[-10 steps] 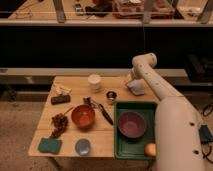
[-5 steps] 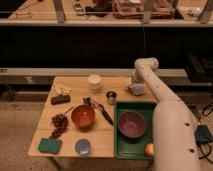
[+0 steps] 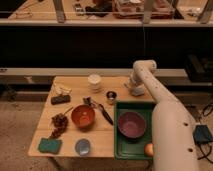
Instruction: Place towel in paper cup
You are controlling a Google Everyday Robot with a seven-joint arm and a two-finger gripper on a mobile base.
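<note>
My fingers (image 3: pixel 133 85): at the far right corner of the surface (image 3: pixel 100 137), at the end of my white arm (image 3: pixel 160 107), which reaches up from the lower right.
Grip: they stand a little apart and are closing; I cannot tell whether they have hold of anything.
Towel (image 3: pixel 137 92): a small pale grey-blue lump lying on the surface just under my fingers, beside the far right edge. I cannot tell whether I touch it.
Paper cup (image 3: pixel 94 81): upright near the far edge, well to the left of the towel, its wide mouth open upward.
Metal cup (image 3: pixel 111 96): small, dark and shiny, standing between the paper cup and the towel, a little nearer the camera.
Green tray (image 3: pixel 122 150): on the right half of the surface, holding a purple bowl (image 3: pixel 131 124) and an orange fruit (image 3: pixel 149 149) in its near right corner.
Orange bowl (image 3: pixel 83 116): mid-surface, left of the tray, with a dark utensil (image 3: pixel 103 113) lying between the two.
Left side: a dark block (image 3: pixel 60 99) with a pale crumpled thing (image 3: pixel 62 90) behind it, and a brown cluster (image 3: pixel 59 122) nearer the camera.
Near edge: a teal pad (image 3: pixel 50 145) and a round blue-grey disc (image 3: pixel 82 147) side by side.
</note>
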